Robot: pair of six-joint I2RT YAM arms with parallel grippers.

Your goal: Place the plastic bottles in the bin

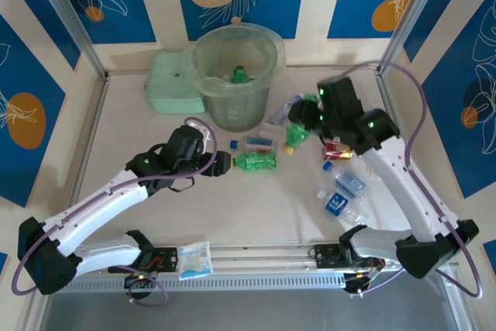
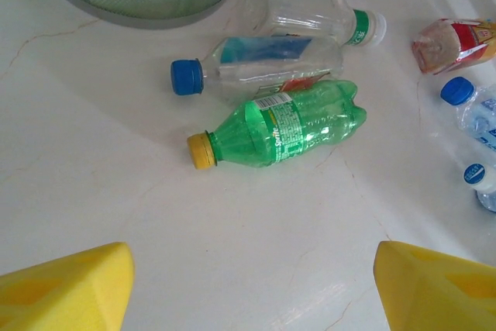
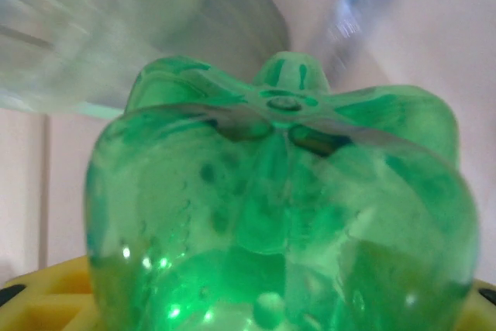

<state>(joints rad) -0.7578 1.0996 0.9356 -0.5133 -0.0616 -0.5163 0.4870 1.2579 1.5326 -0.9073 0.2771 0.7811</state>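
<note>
A green bottle point(image 3: 279, 215), base toward the lens, is clamped in the right gripper point(image 1: 301, 128), apart from the bin point(image 1: 205, 75); it may slip or clip the rim. The left gripper point(image 2: 248, 288) hangs spread before a lying Sprite bottle point(image 2: 283, 131), which could roll if nudged.

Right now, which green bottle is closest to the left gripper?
The green bottle lying on the table, yellow cap toward the open left gripper. Another sits inside the bin; a third is in the right gripper.
</note>
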